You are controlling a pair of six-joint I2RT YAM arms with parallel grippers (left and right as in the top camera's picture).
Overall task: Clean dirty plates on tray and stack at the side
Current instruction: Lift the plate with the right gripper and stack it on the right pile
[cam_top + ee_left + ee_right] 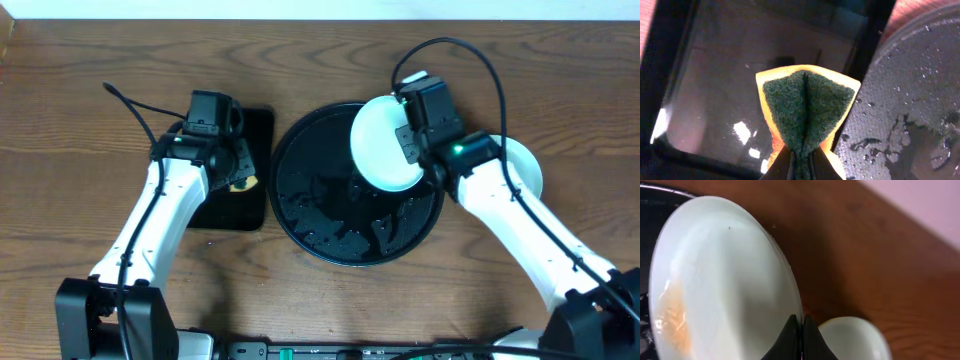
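Pale plate (383,145) is hanging tipped over the tray (300,215), right claw (413,140) pinching its rim for wiping; left claw (801,165) is squeezing the sponge (805,107) tight.

Side plate (530,170) partly under arm (520,215)

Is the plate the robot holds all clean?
No, the plate in the right gripper has an orange smear near its edge.

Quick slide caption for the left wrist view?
Left gripper pinches a folded sponge over the rectangular black tray, the wet round tray alongside.
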